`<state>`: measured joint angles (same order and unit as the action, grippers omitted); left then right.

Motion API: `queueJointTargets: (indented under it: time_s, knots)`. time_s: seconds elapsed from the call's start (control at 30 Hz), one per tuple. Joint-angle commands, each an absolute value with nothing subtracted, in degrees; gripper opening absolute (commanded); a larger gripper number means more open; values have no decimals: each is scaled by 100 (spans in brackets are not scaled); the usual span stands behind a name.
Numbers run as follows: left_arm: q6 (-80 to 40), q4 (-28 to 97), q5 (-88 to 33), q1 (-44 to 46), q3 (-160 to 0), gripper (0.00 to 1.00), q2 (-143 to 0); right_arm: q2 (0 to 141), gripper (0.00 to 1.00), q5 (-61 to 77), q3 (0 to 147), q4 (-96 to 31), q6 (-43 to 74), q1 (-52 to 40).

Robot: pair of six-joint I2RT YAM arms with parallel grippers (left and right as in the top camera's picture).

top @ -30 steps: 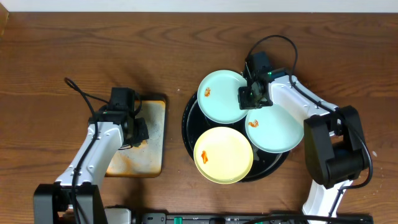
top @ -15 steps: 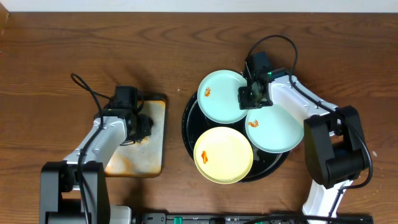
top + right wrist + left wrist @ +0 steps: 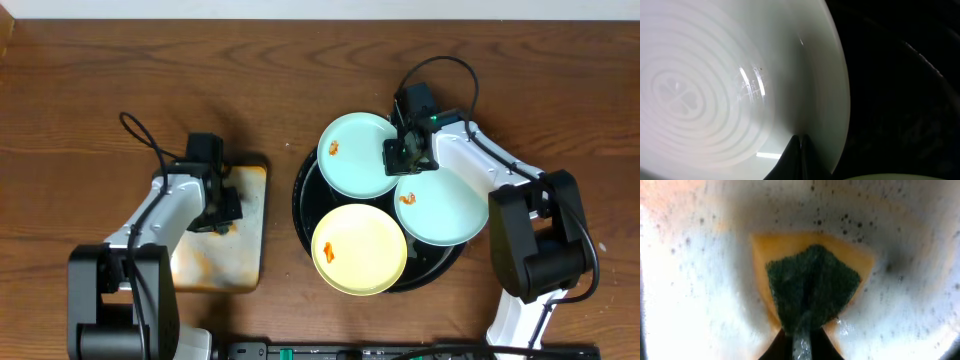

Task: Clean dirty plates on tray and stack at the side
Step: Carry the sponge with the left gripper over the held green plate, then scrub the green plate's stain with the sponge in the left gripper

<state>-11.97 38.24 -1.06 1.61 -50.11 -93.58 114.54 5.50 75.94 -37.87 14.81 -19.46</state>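
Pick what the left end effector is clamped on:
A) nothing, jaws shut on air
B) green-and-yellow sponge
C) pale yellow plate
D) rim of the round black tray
B: in the left wrist view the left end effector is shut on the sponge, whose dark green face puckers where the jaws pinch it.

Your overhead view is the good one: even, soft light, everything sharp, and only faint shadows on the table (image 3: 100,80). The black tray (image 3: 305,200) does swallow all its own detail, though. Left wrist is a mess. The metal tray (image 3: 920,305) is blown out to white, the whole frame is soft, and only the sponge (image 3: 812,287) and the tray's specks and stains show any texture. The corners go dark too. Right wrist is very close up: the pale plate (image 3: 715,90) shows its rings and clover mark, with a couple of glare streaks, and the right half sinks into near-black.
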Motion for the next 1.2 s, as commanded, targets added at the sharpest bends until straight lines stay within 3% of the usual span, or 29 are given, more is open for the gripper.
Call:
queueJointTargets:
  time_s: [0.0, 0.23, 0.43, 0.67, 1.17]
  knots:
    - [-1107, 4335, -156, 152, -5605, 7, -9351, 11542, 1, 454, 7618, -3793, 1404, -2001]
    - [-445, 4591, -1122, 558, -6659, 8, -9247, 11542, 1, 454, 7618, -3793, 1404, -2003]
    - [-537, 3387, -2167, 1260, -6816, 7, -9247, 11542, 1, 454, 7616, -3793, 1404, -2003]
    - [-781, 2008, -2093, 2171, -6816, 8, -9384, 11542, 1, 454, 7616, -3804, 1406, -2003]
    - [-978, 1059, -2053, 2810, -6816, 8, -10960, 11542, 1, 454, 7616, -3809, 1406, -2003]
